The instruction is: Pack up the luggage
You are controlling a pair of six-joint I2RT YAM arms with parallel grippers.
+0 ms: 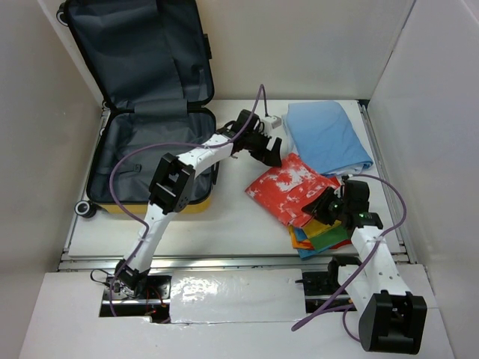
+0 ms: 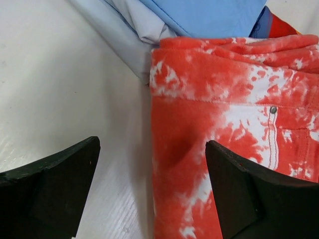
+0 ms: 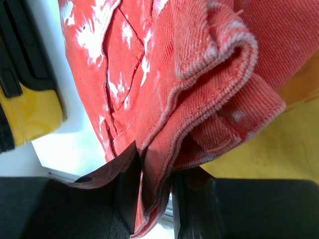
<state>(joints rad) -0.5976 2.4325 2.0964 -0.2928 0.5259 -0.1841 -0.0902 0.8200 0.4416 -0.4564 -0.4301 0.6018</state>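
Near luggage (image 1: 135, 52), R fingers (image 3: 127, 194) pinch cloth (image 3: 199, 59).

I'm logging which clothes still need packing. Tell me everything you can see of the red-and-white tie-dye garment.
The red-and-white tie-dye garment is folded denim-like cloth with stitched seams, a pocket and a metal rivet. It lies on the table right of the open luggage, its near end over a stack of colourful cloths, its far edge beside the light-blue cloth. The right gripper is shut on a folded hem; the open left gripper hovers over the far edge.
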